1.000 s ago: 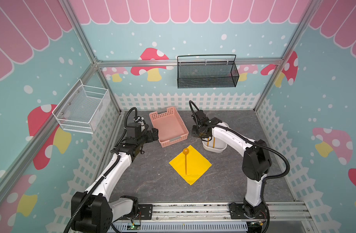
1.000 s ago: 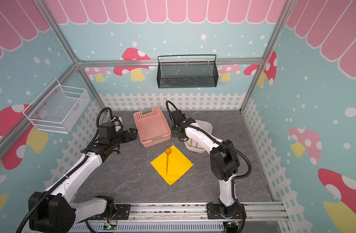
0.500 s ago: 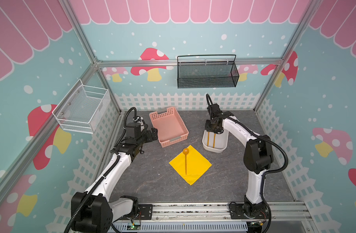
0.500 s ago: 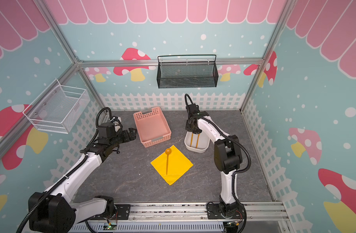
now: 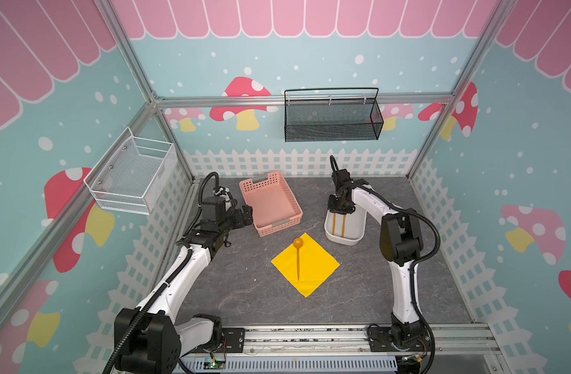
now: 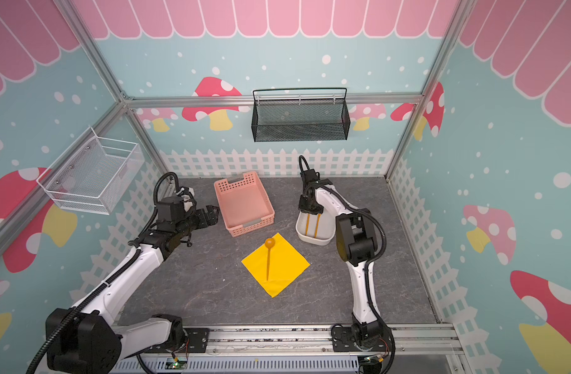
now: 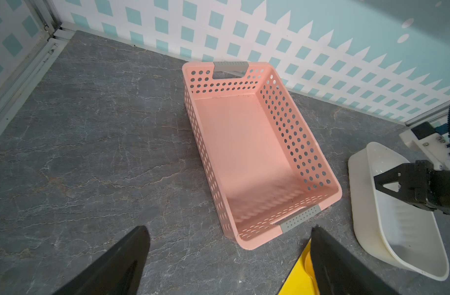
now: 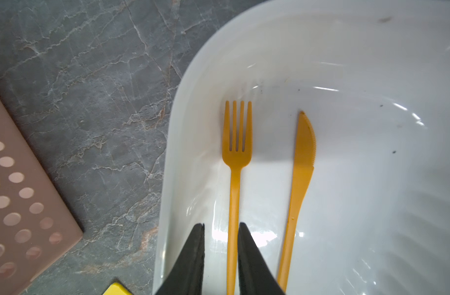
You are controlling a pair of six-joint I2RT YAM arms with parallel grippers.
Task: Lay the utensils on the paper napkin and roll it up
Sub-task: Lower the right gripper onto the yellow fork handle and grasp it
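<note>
Straddling the fork (image 8: 236, 153) handle over the white tub (image 8: 372, 63), the right pincer (image 8: 221, 226) stands narrowly parted, not clenched.
Just outside its fingers lies the knife (image 8: 301, 158); the spoon (image 5: 298, 255) rests on the yellow napkin (image 5: 316, 265), well apart; the left pincer (image 7: 229, 228) gapes wide before the pink basket (image 7: 247, 143).

Both top views are looking down from high at the front, taking in the whole table (image 5: 245, 291). The left wrist camera is facing slantwise over the pink basket (image 7: 244, 153), the right one is looking straight down, close, into the white tub (image 8: 346, 178); both are catching basket and tub.
</note>
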